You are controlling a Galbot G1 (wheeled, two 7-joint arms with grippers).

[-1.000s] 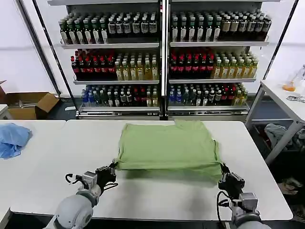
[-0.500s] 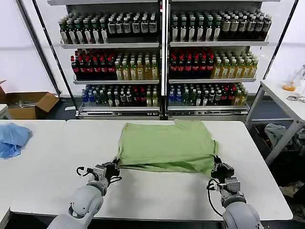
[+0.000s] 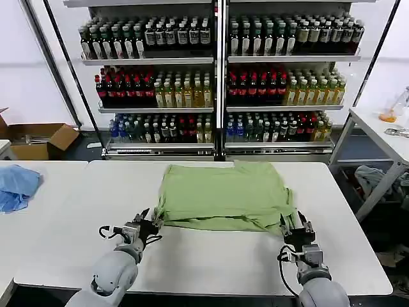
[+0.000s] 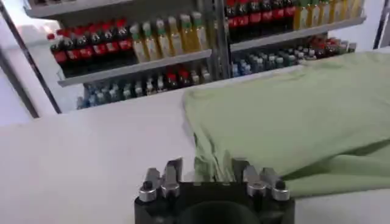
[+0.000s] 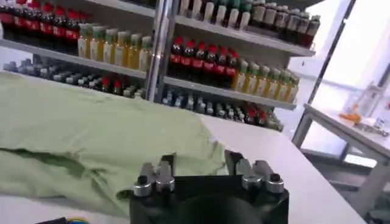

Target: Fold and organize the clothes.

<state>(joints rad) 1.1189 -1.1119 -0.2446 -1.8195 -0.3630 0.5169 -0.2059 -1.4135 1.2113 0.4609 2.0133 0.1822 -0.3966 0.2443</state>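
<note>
The clothes, a light green shirt (image 3: 223, 195), lie folded into a flat rectangle on the white table (image 3: 211, 256), plain side up. My left gripper (image 3: 151, 216) is open at the shirt's near left corner, and the fabric edge (image 4: 210, 159) lies between its spread fingers (image 4: 207, 165). Open as well, my right gripper (image 3: 295, 220) sits at the near right corner. The shirt's folded corner (image 5: 183, 152) rests between its fingers (image 5: 200, 158). The near edge lies doubled over on the table.
A light blue cloth (image 3: 16, 185) lies on the neighbouring table at the left. Shelves of bottles (image 3: 217, 77) stand behind the table. A cardboard box (image 3: 38, 137) sits on the floor at left; another table (image 3: 383, 134) and a grey-green garment (image 3: 377, 176) are at right.
Both grippers lowered the shirt's lifted near edge, then opened. The edge now lies on the table.
</note>
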